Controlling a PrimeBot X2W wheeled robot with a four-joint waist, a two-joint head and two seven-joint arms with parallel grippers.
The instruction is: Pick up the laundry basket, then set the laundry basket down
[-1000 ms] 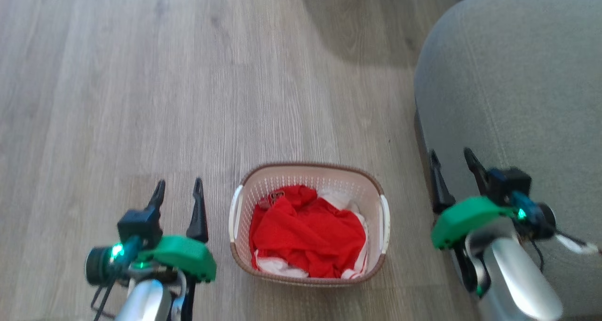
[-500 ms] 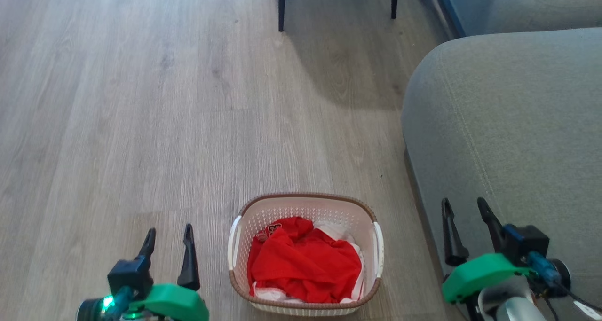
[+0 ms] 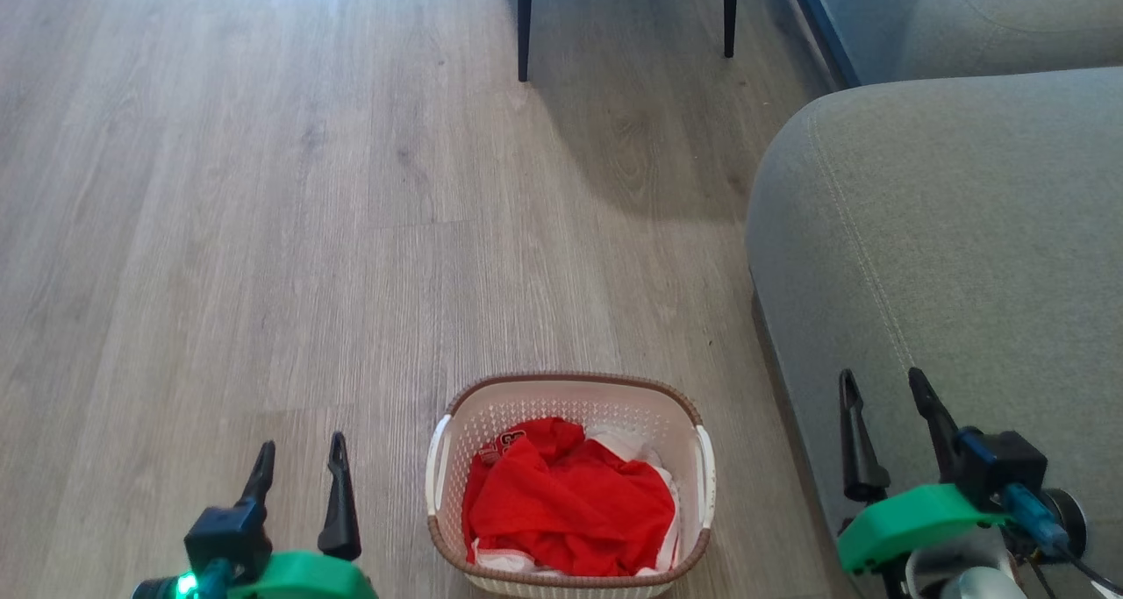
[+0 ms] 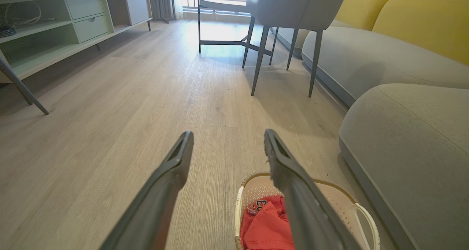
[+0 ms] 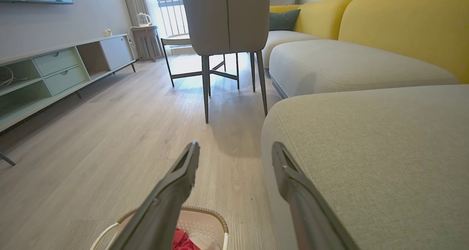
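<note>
The laundry basket (image 3: 561, 403) was seen standing on the wooden floor (image 3: 263, 231) at the bottom centre of the head view, near the front edge of a grey sofa (image 3: 947, 257). Red and white clothes (image 3: 570, 507) were heaped inside it. The left gripper (image 3: 302, 445) was held to the left of the basket, apart from it, with its fingers spread open and nothing between them. The right gripper (image 3: 882, 378) was held to the right of the basket, seen against the sofa's edge, and its fingers were likewise parted and empty. The basket was touched by neither gripper. In the left wrist view, the brown rim and a fold of red cloth were seen low down, partly hidden behind the right-hand finger. In the right wrist view, a stretch of the rim was seen at the bottom edge beneath the left-hand finger, while the sofa cushion was seen behind the other. Dark chair legs (image 3: 524, 20) were seen farther off on the floor.
</note>
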